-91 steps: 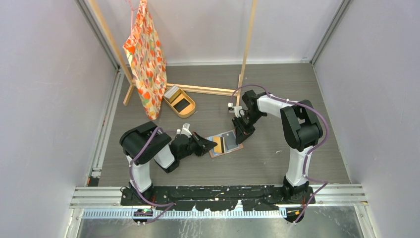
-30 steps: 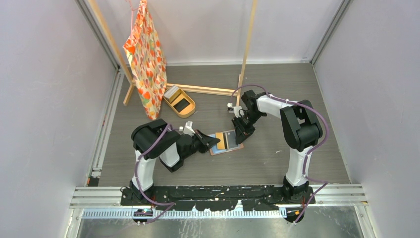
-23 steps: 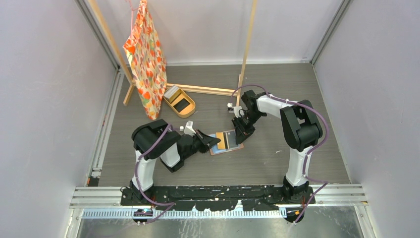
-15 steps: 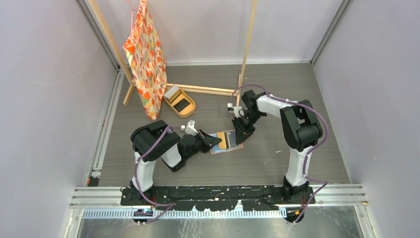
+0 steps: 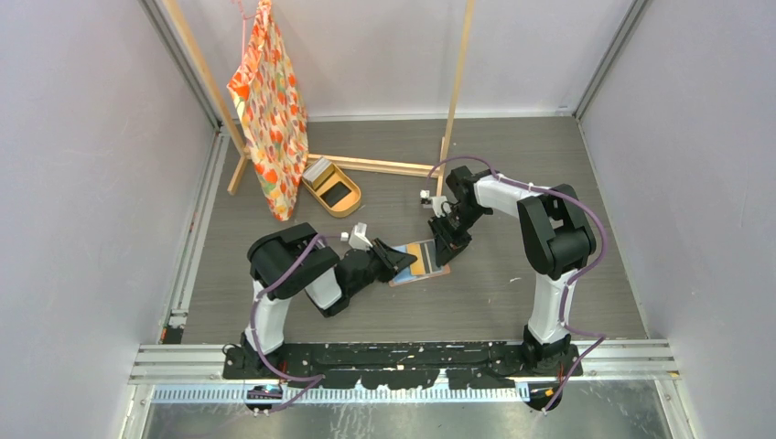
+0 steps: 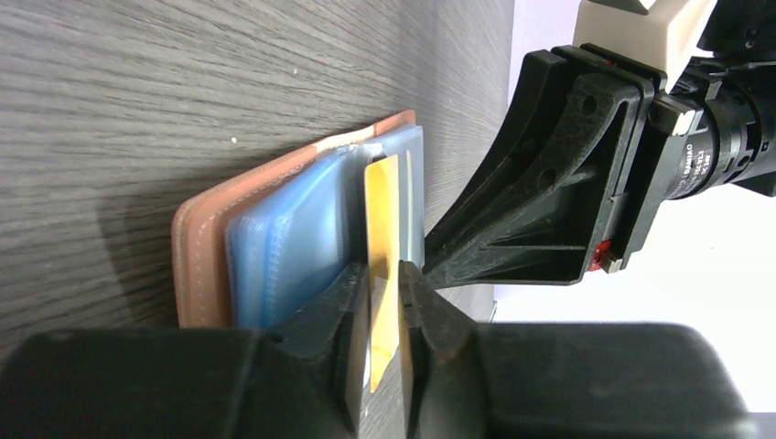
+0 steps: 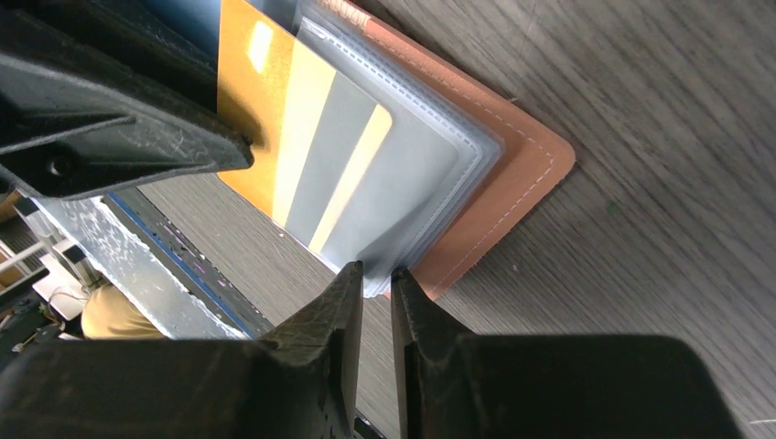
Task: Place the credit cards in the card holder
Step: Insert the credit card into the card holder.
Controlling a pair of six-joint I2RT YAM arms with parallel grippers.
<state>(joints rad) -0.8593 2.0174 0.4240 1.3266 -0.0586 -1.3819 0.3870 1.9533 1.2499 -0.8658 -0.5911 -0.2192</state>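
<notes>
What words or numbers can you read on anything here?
None can be read.
White print on the black motor of the other arm, in the left wrist view: too small and sideways to read.
The gold card: only stripes, no words.
The card holder: no words show.

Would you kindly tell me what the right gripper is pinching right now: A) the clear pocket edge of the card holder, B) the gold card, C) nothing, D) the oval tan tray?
A: the right wrist view shows the right gripper closed on the card holder's clear pocket edge, apart from the gold card.
</notes>
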